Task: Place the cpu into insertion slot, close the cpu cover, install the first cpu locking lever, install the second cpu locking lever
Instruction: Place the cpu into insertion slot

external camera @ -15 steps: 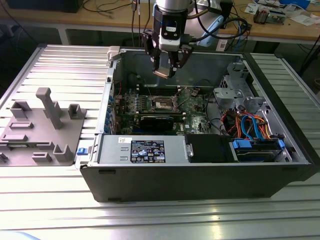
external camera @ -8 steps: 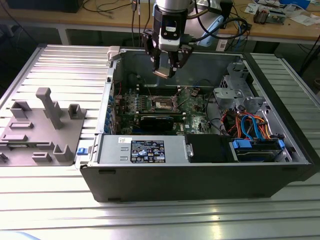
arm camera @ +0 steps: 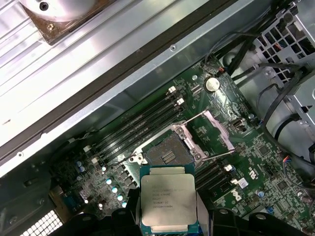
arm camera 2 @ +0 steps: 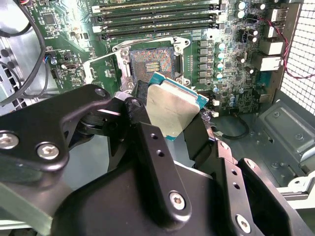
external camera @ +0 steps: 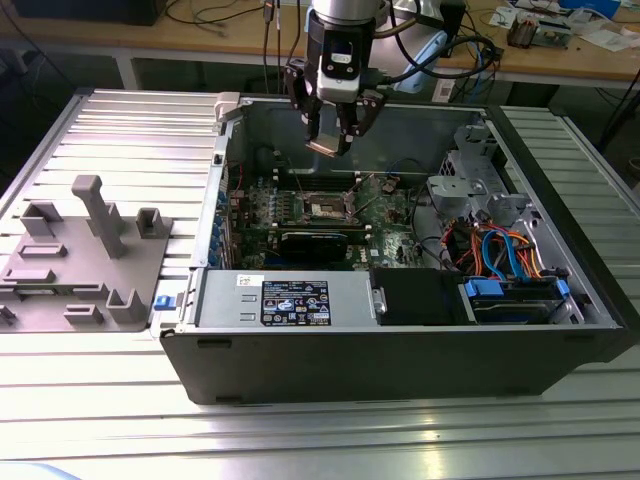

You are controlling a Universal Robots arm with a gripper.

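My gripper point(external camera: 328, 146) hangs inside the open computer case, shut on the cpu point(arm camera 2: 172, 105), a flat square chip with a silver top face. Its black fingers point(arm camera 2: 197, 135) clamp two opposite edges of the chip. The cpu point(arm camera: 167, 199) is held above the green motherboard, a short way off the insertion slot point(arm camera: 167, 155). The insertion slot point(arm camera 2: 150, 61) lies bare, dark with fine contacts inside a silver rim. Beside the socket, the cpu cover point(arm camera: 214, 129), a thin silver frame, stands swung open. In the exterior view the insertion slot point(external camera: 328, 207) lies below the gripper.
Memory sticks point(arm camera 2: 157, 19) run along one side of the socket. A long black card point(external camera: 315, 243) sits nearer the power supply point(external camera: 290, 300). A drive cage with blue and orange cables point(external camera: 500, 250) fills the exterior view's right. A grey fixture point(external camera: 85, 250) rests outside the case.
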